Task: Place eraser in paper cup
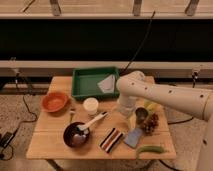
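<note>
The eraser (112,139), a flat block with dark, white and reddish-brown stripes, lies near the front edge of the wooden table (50,142). The paper cup (91,106), small and white, stands upright left of centre, behind the eraser. My gripper (125,114) hangs from the white arm over the middle of the table. It is right of the cup and behind and to the right of the eraser, and holds nothing I can see.
A green tray (85,85) with a grey cloth (106,83) is at the back. An orange bowl (54,101) is at the left. A dark bowl with a spoon (76,135) sits beside the eraser. A light blue pad (134,136), dark can (141,116), grapes (150,123) and a green chili (150,149) crowd the right.
</note>
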You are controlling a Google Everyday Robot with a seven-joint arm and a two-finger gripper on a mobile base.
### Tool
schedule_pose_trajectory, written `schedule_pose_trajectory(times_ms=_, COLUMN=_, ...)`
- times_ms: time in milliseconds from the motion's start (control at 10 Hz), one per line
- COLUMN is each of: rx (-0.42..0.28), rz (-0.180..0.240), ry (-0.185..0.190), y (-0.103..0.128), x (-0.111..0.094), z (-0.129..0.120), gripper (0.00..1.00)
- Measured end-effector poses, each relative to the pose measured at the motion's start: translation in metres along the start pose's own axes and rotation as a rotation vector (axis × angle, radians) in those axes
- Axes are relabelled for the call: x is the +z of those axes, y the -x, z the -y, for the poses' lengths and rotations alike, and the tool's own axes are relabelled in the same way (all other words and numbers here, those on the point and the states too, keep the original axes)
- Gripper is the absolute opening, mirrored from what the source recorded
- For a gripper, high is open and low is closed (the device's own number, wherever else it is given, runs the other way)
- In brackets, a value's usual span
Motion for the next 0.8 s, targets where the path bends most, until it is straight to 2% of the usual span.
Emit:
schedule_pose_trajectory(times_ms=200, rx=-0.010, rz=0.011, ry=0.017, y=0.008, x=0.015, z=-0.006, gripper=0.80)
schedule_pose_trajectory(times_ms=500, rx=-0.020, rz=0.042, ry=-0.030, y=0.016, x=0.033, z=-0.012, gripper=0.80)
schedule_pose_trajectory(times_ms=600, rx=-0.031, rz=0.054, ry=-0.053, y=0.021, x=0.040, z=-0.008, gripper=0.80)
schedule_pose_trajectory(times_ms=800, rx=-0.036, rz=0.068, ry=-0.069, y=0.025, x=0.047, z=-0.001, gripper=0.80)
